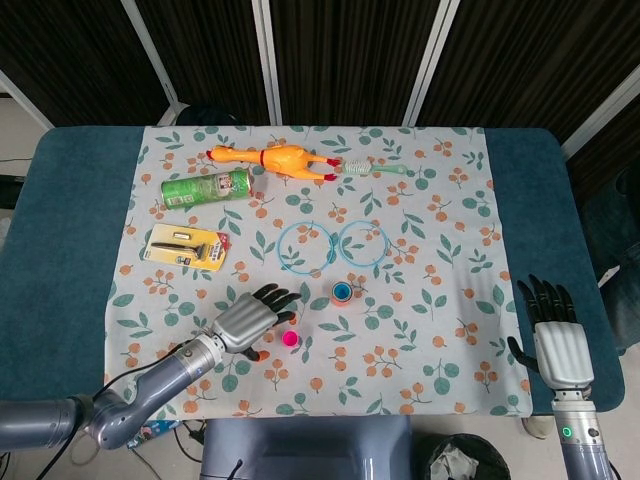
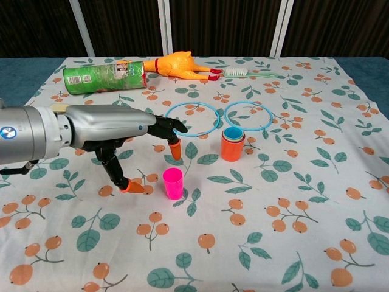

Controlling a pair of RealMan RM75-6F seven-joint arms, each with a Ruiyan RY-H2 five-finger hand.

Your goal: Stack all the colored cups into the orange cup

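Dark panelled screens stand behind a blue-topped table (image 1: 60,230) covered by a leaf-and-fruit printed cloth (image 1: 440,230), and I work over that cloth. Toward its left edge lie a razor pack (image 1: 186,246) and a green can (image 1: 206,188) on its side; a rubber chicken (image 1: 275,158) and a toothbrush (image 1: 380,170) lie along the far edge. My left hand (image 2: 130,143) hovers spread above the near-left part of the cloth, fingers apart and holding nothing, thumb tip low just left of the pink cup (image 2: 172,183), the other fingertips above and behind it. The pink cup stands upright, untouched. To its right and further back the orange cup (image 2: 232,146) stands upright with a blue cup (image 2: 232,133) nested inside, just in front of two blue rings (image 2: 219,117). I judge the step in hand to be the reach for the pink cup; the next move calls for closing thumb and fingers round its wall without tipping it, then carrying it right to the orange cup. Open cloth lies between the two cups. My right hand (image 1: 557,340) rests with fingers extended off the near-right corner, holding nothing, well apart from everything.
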